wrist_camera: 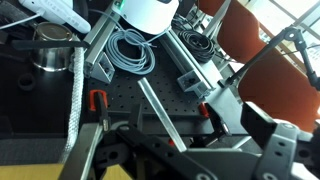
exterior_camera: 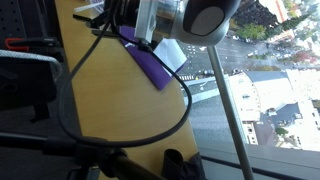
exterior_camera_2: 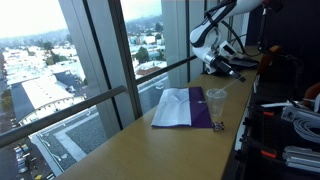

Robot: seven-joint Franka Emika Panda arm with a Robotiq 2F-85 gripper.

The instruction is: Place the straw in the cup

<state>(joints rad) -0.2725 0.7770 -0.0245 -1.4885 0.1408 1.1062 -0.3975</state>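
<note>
The clear cup (exterior_camera_2: 215, 101) stands upright on the wooden table (exterior_camera_2: 150, 150), beside the purple-and-white folder (exterior_camera_2: 186, 108). My gripper (exterior_camera_2: 213, 63) hangs above the table, close to the cup. In the wrist view the gripper (wrist_camera: 185, 152) is open, its dark fingers (wrist_camera: 272, 150) spread wide with nothing between them. A thin pale stick (wrist_camera: 160, 115) slants across a black perforated board below it; I cannot tell whether this is the straw. The cup does not show in the wrist view.
A thick black cable (exterior_camera: 75, 100) loops over the table near the folder (exterior_camera: 150, 65). A thin metal pole (exterior_camera: 226, 100) rises by the window. A coiled grey cable (wrist_camera: 128, 50) and an orange chair (wrist_camera: 265, 50) lie beneath the wrist. A small dark thing (exterior_camera_2: 218, 125) sits by the folder's corner.
</note>
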